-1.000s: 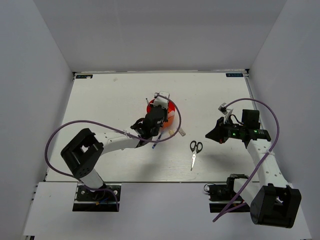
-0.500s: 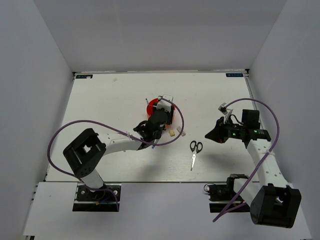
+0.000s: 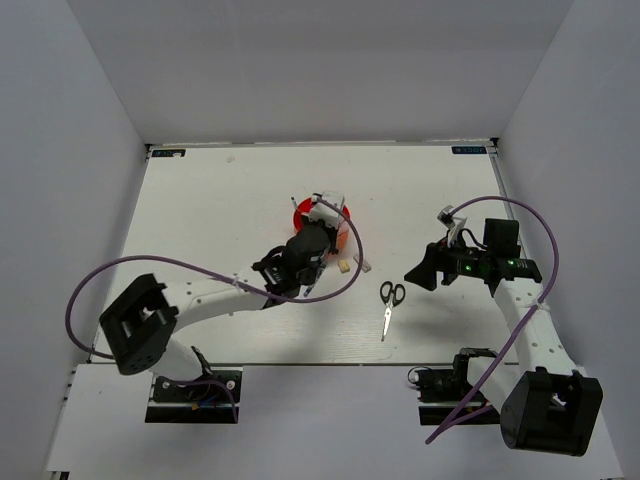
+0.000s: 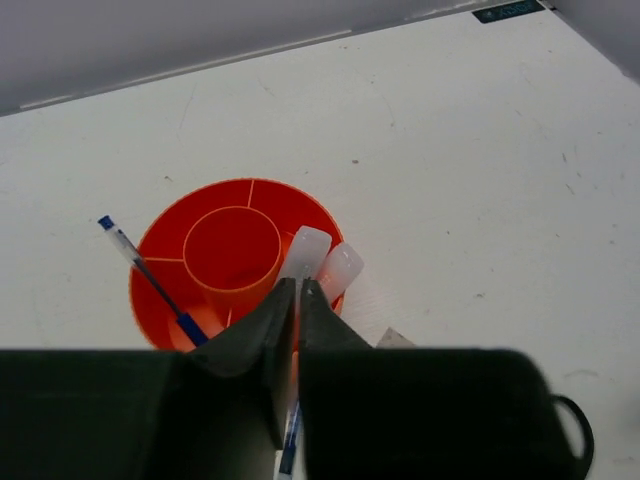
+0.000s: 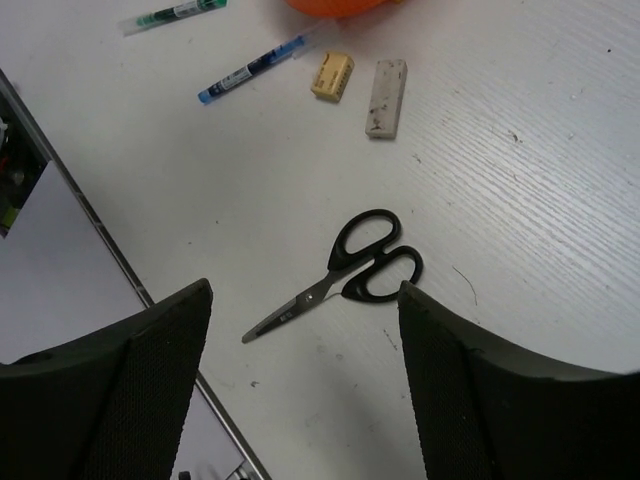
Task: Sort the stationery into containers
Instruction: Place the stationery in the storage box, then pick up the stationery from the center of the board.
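Left jaws are shut and empty above the organizer's (image 4: 165, 245) lower rim, mid-frame; right jaws gape above the scissors (image 5: 366, 256).

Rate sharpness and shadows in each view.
Top external: even, diffuse light, only a soft shadow under the left arm. Left wrist: the left tool's dark fingers, shut and empty, blur up close; the orange organizer is crisp. Right wrist: scissors sharp, faint shadow.

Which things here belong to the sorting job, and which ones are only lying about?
Part of the job: orange organizer, pen in the organizer, blue pen, green pen, yellow eraser, white eraser, scissors.

Just there: purple cables, corner label.
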Controlling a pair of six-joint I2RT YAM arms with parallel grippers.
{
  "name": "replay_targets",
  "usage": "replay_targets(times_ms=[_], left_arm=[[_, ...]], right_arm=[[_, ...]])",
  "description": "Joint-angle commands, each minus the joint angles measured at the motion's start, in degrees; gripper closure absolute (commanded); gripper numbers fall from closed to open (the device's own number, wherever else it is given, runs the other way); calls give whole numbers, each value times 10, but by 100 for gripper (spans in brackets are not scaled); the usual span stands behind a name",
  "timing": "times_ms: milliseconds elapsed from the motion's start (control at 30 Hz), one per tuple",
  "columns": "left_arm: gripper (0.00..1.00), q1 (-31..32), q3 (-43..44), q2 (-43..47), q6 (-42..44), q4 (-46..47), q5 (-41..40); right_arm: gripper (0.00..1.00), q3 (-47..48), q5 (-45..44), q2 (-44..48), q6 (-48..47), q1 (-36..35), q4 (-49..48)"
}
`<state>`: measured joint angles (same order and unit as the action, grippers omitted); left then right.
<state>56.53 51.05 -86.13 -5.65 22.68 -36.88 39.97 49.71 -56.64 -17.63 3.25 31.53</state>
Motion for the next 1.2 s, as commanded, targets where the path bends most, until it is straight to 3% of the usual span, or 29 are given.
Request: replay_targets(times_ms=[0,100,133,167,200,233,267,300,367,400,433,467,500,533,600,667,700,733,800,933,1167], left_arm=[[84,11,-3,102,-14,-123,2],[82,10,-16,169,-57,-261,7],[67,6,-16,182,-76,-293,8],[52,2,-16,216,-100,-388,22],[39,-30,-14,226,-128,-426,34],[19,-46,-11,235,-147,-463,59],[15,-65,-5,250,-183,-531,82],[13,-117,-6,263,-212,-584,169],[13,-235,-25,283,-226,-616,241],[16,-266,-44,293,-224,-618,356],[23,-348,-53,300,-223,-614,390],[42,-373,-80,301,-220,-613,420],[54,-395,-88,301,-215,-607,499],[66,-452,-95,301,-212,-600,522],[80,-476,-122,299,-198,-581,565],[76,-504,-136,296,-191,-569,590],[58,-515,-130,294,-189,-574,602],[47,-518,-126,291,-187,-581,616],[41,-528,-124,296,-186,-579,618],[34,-535,-132,316,-183,-578,618],[32,-535,-142,340,-180,-582,611]], right_arm=[[22,1,-15,7,8,1,-16],[26,-1,-21,3,8,0,-19],[31,-2,-23,2,7,0,-17],[66,-2,-29,0,4,-3,-18],[99,-2,-43,-6,4,-3,-19],[100,-2,-58,-9,3,-5,-22],[100,5,-86,-9,-6,-19,-19],[100,8,-112,-9,-5,-24,-29],[100,19,-142,-15,-4,-57,-44],[100,21,-156,-20,0,-72,-49],[95,34,-161,-48,1,-76,-50],[84,44,-173,-60,-1,-105,-46],[67,73,-188,-90,-6,-115,-32],[62,83,-207,-119,-10,-133,-28],[54,117,-232,-162,-3,-161,-20],[50,134,-257,-212,8,-183,-25],[49,156,-267,-225,28,-195,-27],[49,162,-276,-236,34,-207,-35],[48,173,-290,-279,47,-216,-44],[48,191,-318,-337,72,-249,-87],[46,200,-342,-401,102,-290,-165]])
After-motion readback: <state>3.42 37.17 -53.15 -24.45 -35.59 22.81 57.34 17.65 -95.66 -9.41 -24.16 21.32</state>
